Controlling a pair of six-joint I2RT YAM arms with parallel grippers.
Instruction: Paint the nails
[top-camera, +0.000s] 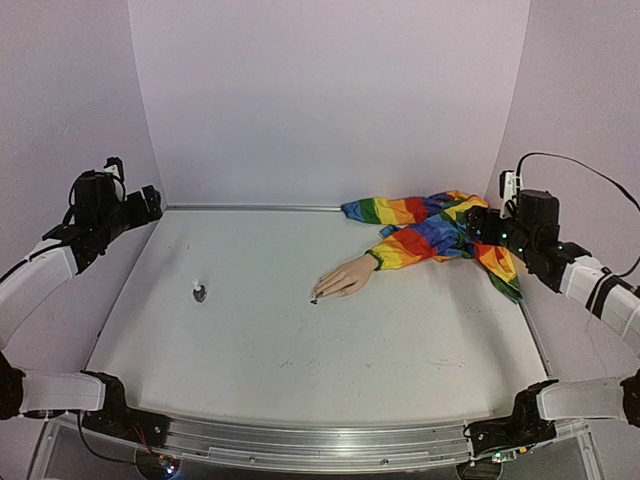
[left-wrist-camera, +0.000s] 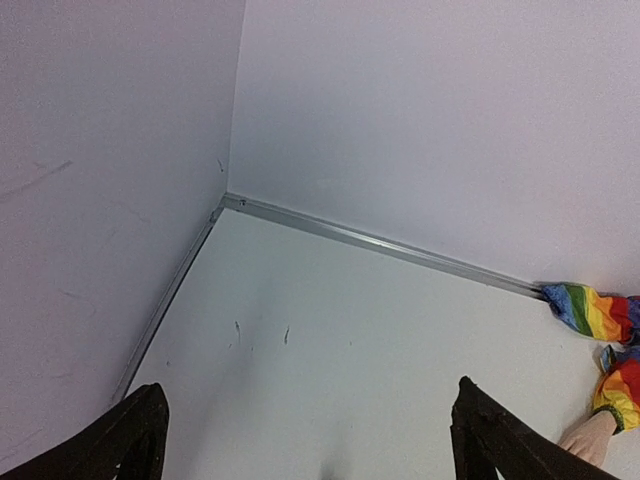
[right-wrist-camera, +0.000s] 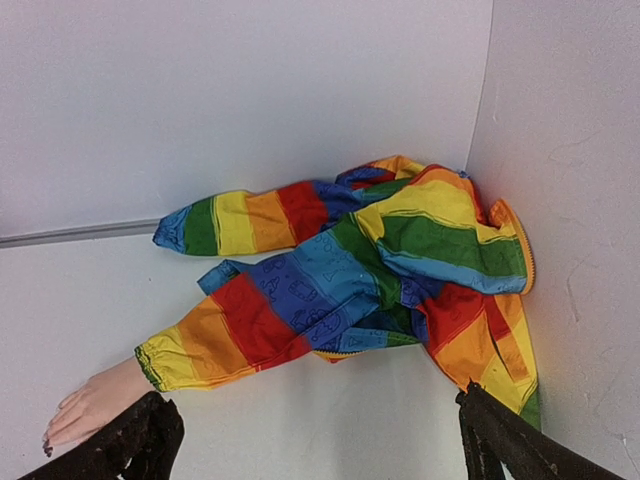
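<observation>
Nails (top-camera: 316, 297): on the mannequin (top-camera: 345, 277) fingertips, mid desk (top-camera: 300, 360). One looks dark, probably painted; the rest seem bare, though tiny here. Most work likely remains. Bottle (top-camera: 199, 292): standing well apart. Left hand (left-wrist-camera: 308, 410), right hand (right-wrist-camera: 315, 405): both wide, holding nothing.

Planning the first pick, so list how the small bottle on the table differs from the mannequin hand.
Size: the bottle is tiny; the mannequin hand is far larger. Colour: the bottle is dark with a pale top; the hand is pale peach with one dark nail. Setting: the bottle sits alone to the left; the hand comes out of a rainbow sleeve. Both rest on the white table.
</observation>
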